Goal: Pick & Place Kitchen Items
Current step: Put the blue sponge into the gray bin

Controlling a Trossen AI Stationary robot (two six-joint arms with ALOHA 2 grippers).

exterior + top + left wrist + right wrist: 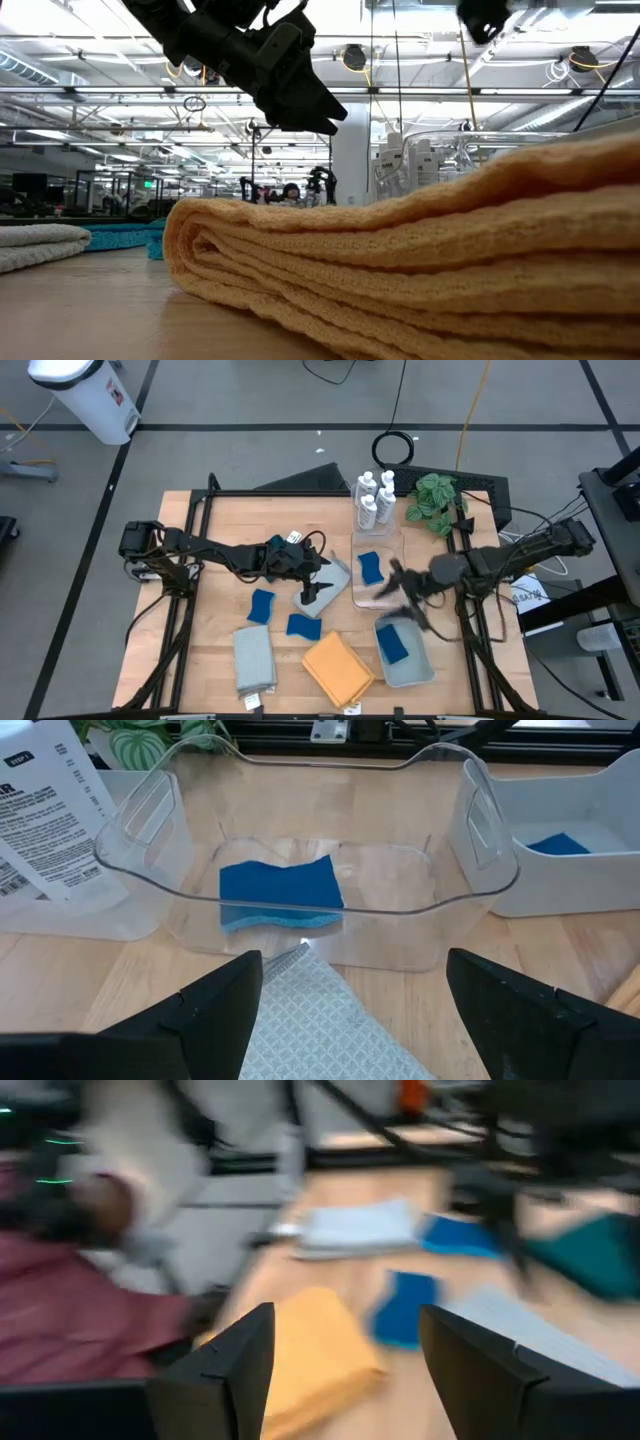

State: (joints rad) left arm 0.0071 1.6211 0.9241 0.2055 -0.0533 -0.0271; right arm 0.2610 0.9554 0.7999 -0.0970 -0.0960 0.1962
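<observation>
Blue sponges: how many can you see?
4. One sponge lies in the clear bin, one in the grey tray, two on the table. More may be hidden.

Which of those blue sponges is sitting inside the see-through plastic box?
The blue sponge just below the white bottles, lying in the clear bin. Another lies in the pale tray; two more sit on the bare table.

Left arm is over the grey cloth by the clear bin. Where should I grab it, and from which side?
Judging by the high view, come straight down on the grey cloth's free corner, the end away from the clear bin. It lies flat, so pinch a fold from above. The left gripper is open over it already.
</observation>
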